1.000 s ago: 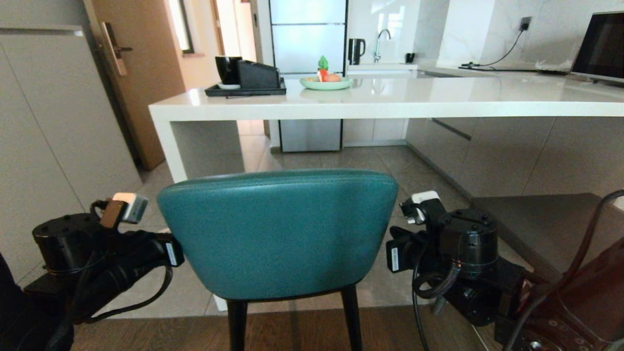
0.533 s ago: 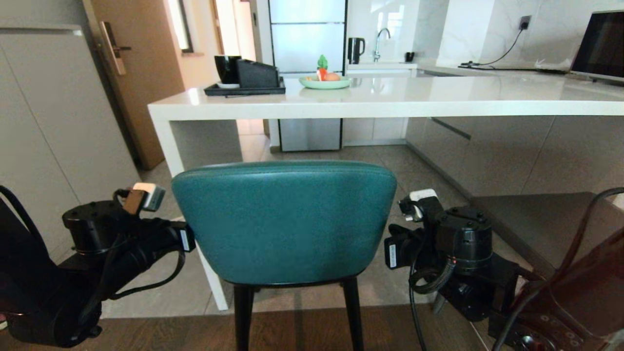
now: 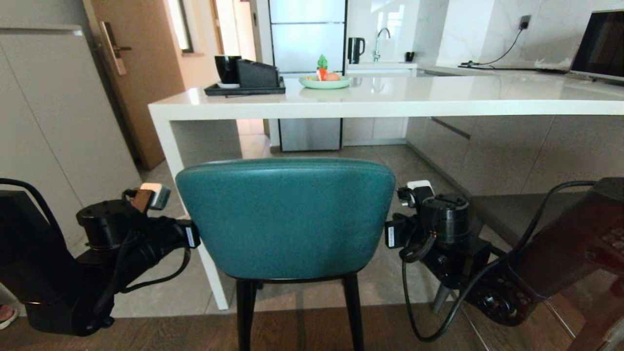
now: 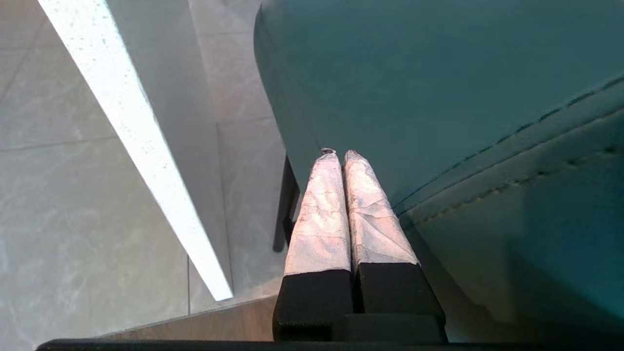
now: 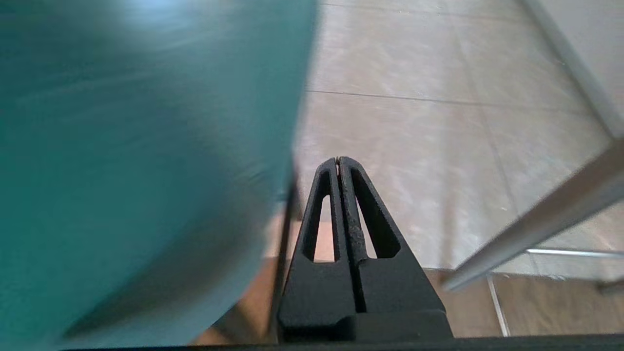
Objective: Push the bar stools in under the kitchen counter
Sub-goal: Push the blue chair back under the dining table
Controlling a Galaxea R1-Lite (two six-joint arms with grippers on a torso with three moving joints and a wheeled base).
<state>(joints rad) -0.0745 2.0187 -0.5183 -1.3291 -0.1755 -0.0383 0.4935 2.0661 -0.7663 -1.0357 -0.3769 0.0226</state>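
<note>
Kitchen setting: tiled floor meeting a dark wood strip at our base, with the kitchen counter (image 3: 390, 97) running across the view, its white side panel on our left.

Teal stool (image 3: 287, 214) stands directly ahead, back toward us. Its back top sits below the slab edge; the seat looks close to the counter line but we judge it not yet fully tucked under. More forward travel is needed.

Left gripper (image 4: 336, 155): jaws closed together, holding nothing, tips at the stool's left flank; the teal back lies just beside the jaws on their inner side, and contact looks likely but we cannot confirm it.

Right gripper (image 5: 338, 161): jaws pressed shut, empty, just off the stool's right edge, with the teal back beside them and tile beyond.

Grey metal legs (image 5: 531, 229) cross the right wrist view on the outer side of the right jaws, probably the second stool; its seat is out of view, so it remains to be done.

Containers on the counter: black tray (image 3: 243, 90) carries a dark cup and box; green plate (image 3: 325, 84) holds small fruit-like items.
</note>
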